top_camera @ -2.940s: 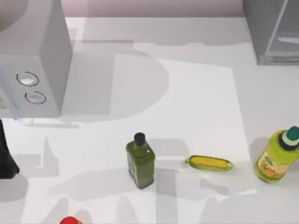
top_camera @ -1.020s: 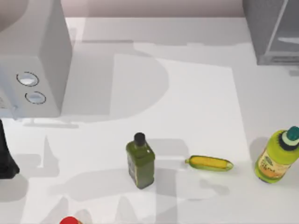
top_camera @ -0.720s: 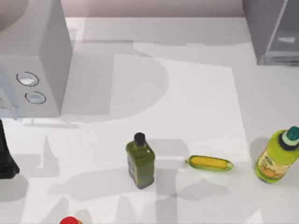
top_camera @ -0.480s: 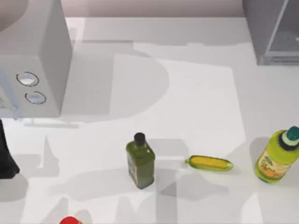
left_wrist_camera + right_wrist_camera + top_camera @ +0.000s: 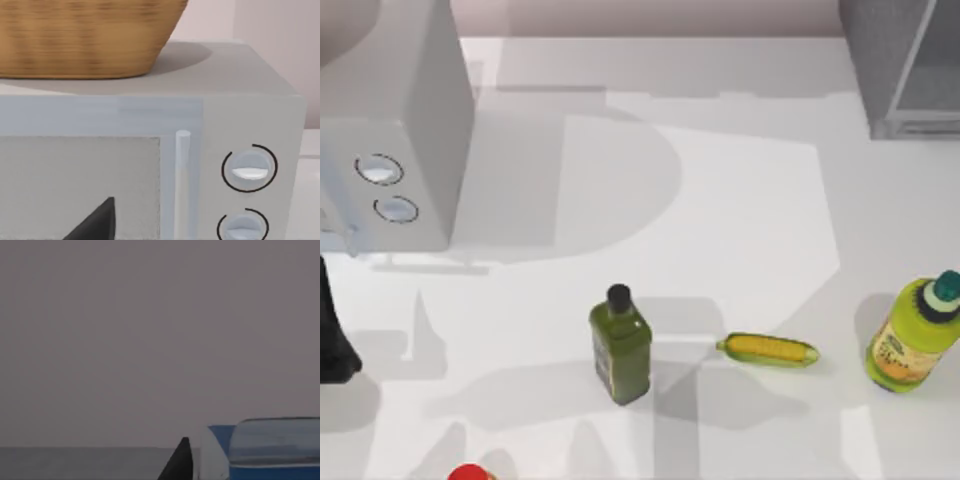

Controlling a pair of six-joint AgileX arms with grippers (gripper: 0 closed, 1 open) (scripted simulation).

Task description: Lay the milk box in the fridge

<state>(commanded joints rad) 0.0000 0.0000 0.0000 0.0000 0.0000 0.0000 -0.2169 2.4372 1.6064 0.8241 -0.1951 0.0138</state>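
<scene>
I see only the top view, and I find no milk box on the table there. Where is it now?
Observer: The right wrist view has the milk box, blue and white, close beside the right gripper's dark finger, before a plain grey surface.
Operator: Does anything stand on the pale box with two dials?
Observer: Yes, a woven basket, seen in the left wrist view.
Operator: What does the left arm face?
Observer: That box's front door, with an upright handle beside the dials.
</scene>
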